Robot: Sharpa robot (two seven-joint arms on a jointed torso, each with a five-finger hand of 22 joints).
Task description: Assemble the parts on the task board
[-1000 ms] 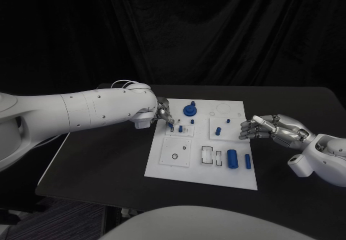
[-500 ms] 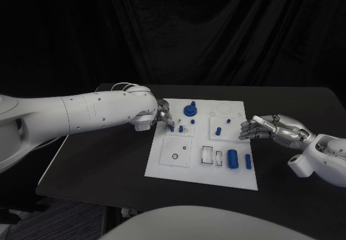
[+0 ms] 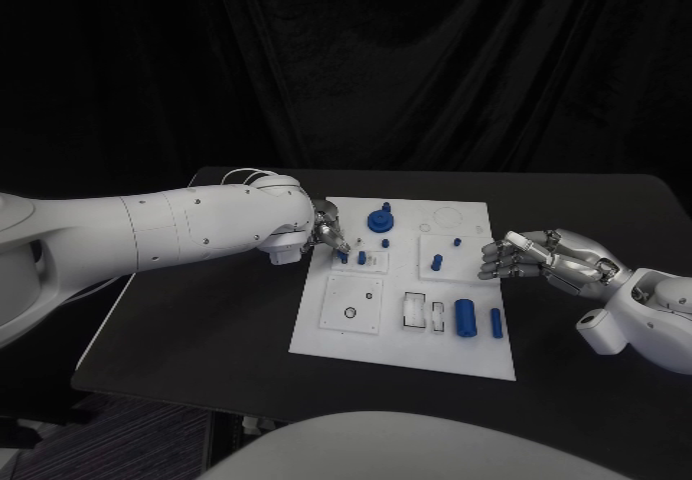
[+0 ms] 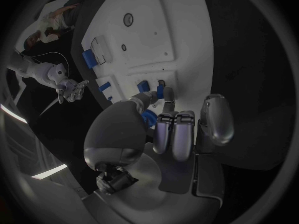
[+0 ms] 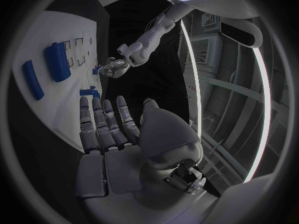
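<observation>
Pinched in my left hand [image 3: 326, 238] is a small blue part [image 4: 149, 118], at the task board's [image 3: 361, 335] left edge, beside two short blue pegs [image 3: 361, 257] standing there. Tilting it could jam it or knock those pegs. Further right stand a blue knob [image 3: 381, 219] and lie two blue cylinders [image 3: 464, 316]. At the board's right edge my right hand [image 3: 537, 256] hovers empty, fingers apart.

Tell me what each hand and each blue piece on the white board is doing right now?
left hand: fingers on a small blue part.
right hand: open, holds nothing, beside the board.
task board: flat on the table.
big blue cylinder: lying down.
blue knob piece: standing upright.
</observation>
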